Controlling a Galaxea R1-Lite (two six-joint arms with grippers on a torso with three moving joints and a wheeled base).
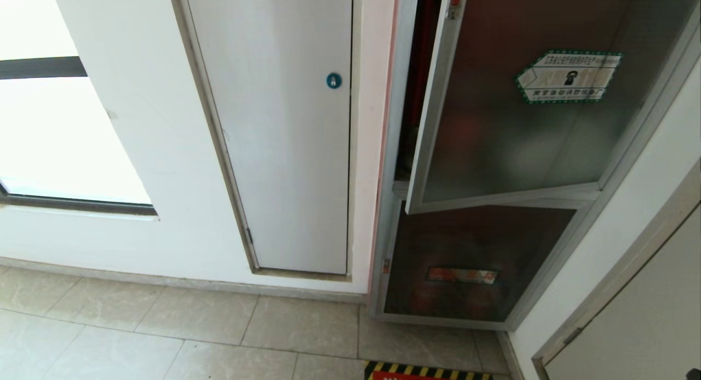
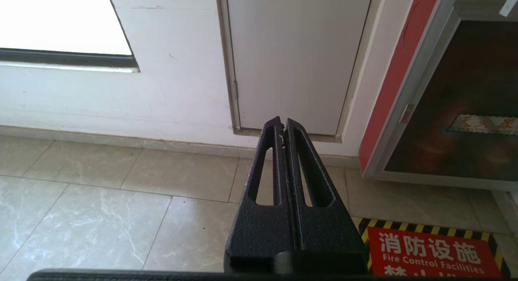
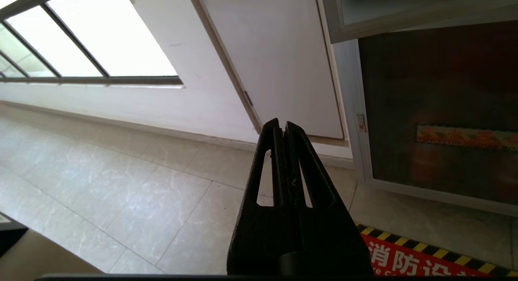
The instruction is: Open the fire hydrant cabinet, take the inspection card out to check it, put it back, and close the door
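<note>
Fire hydrant cabinet (image 1: 482,270) stands ahead of the clenched, empty right hand (image 3: 283,129) with its door (image 1: 509,128) ajar above, a stiff glass panel probably best pushed on the metal frame edge, while the left hand (image 2: 282,127) is clenched too.

Both arms hang low, left hand (image 2: 283,125) and right hand (image 3: 282,125) closed, holding nothing.
</note>
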